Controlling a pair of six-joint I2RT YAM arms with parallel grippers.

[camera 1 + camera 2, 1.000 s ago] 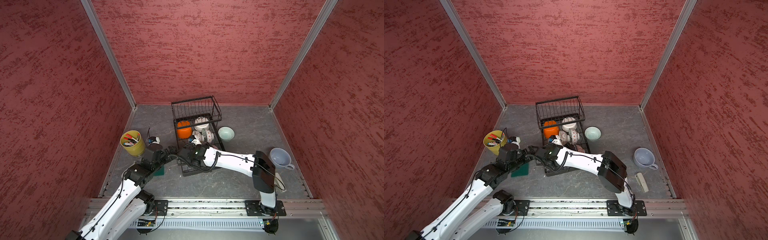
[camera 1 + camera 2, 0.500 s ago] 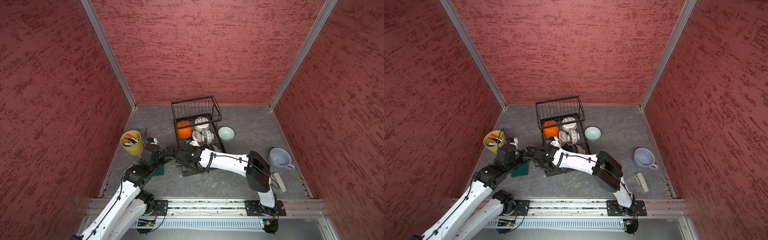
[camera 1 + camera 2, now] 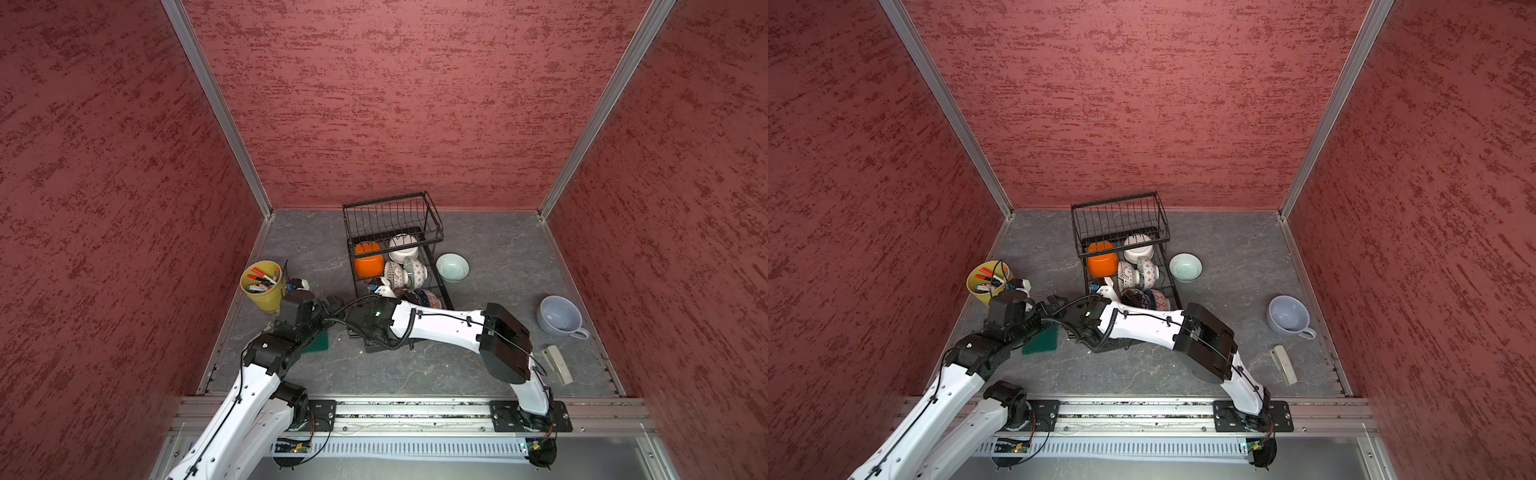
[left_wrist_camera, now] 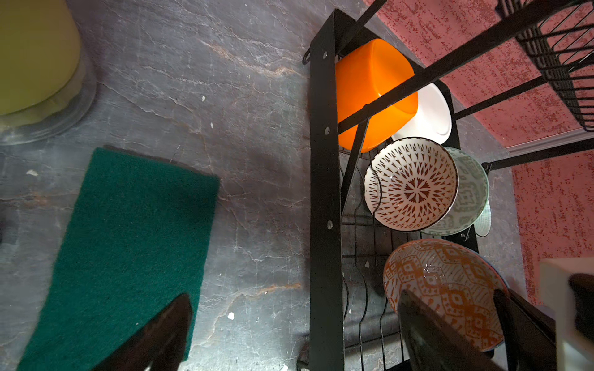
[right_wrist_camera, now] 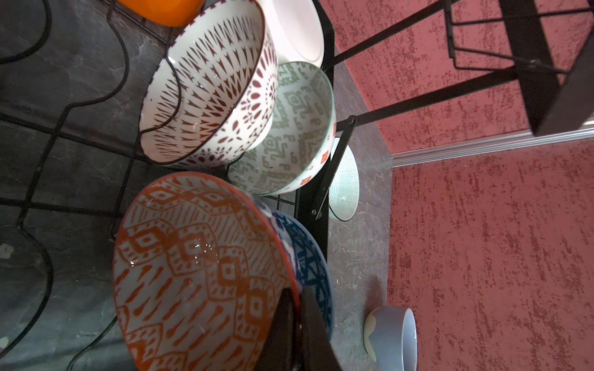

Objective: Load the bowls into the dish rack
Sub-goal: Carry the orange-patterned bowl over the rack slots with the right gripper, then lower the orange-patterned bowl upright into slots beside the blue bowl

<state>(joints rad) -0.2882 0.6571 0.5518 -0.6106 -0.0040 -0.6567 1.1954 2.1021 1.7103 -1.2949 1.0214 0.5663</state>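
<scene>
Rim of orange-patterned bowl [image 5: 199, 263] is pinched by right end effector [image 5: 297, 308]; left end effector [image 4: 295, 297] gapes.

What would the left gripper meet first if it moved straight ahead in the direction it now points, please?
Most likely the black side rail of the dish rack: the open left gripper points across bare table towards it, with the patterned bowls just behind. Depth is hard to judge here.

Blue bowl [image 5: 310, 257] mostly behind orange-patterned bowl [image 5: 199, 273]
</scene>
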